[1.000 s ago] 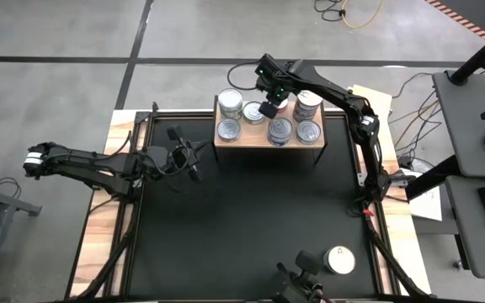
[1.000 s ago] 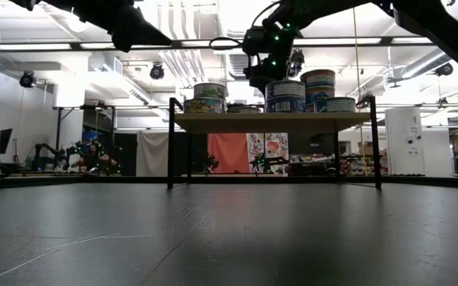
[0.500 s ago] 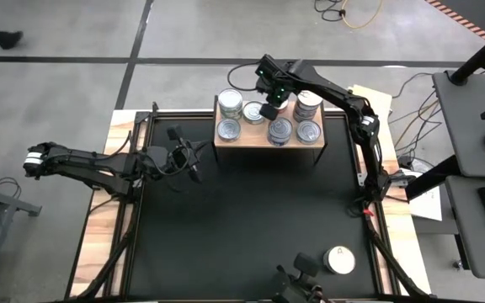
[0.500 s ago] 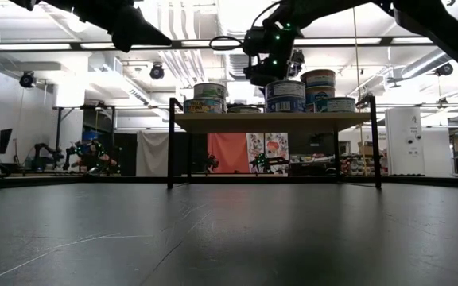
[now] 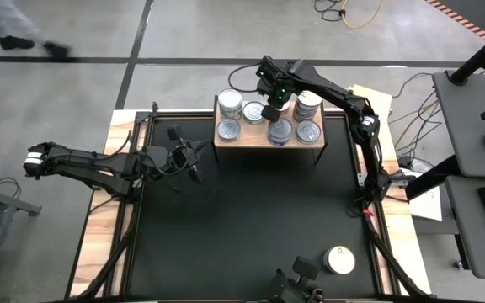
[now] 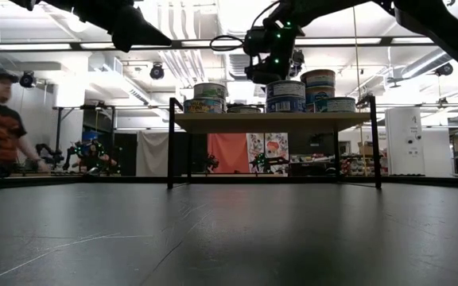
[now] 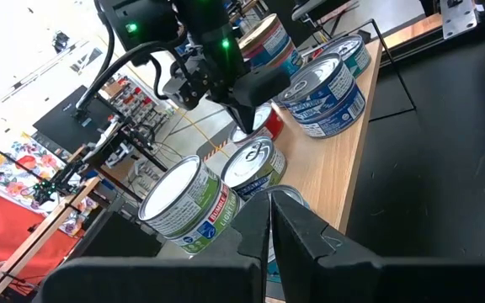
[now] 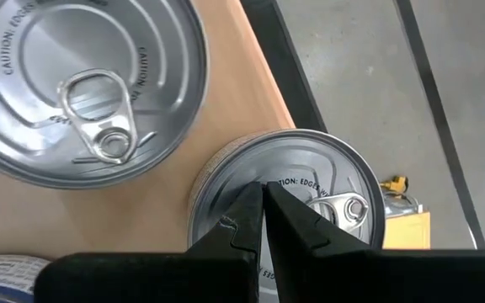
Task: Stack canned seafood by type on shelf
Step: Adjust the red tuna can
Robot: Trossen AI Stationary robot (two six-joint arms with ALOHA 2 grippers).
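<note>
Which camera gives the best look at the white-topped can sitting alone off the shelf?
The high view: the white-topped can shows whole from above on the black tabletop, by its near right edge, far from the shelf. The low view and both wrist views do not show it.

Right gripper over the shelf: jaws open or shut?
Shut. In its wrist view the right gripper has both fingers pressed together above a can on the shelf, holding nothing.
</note>
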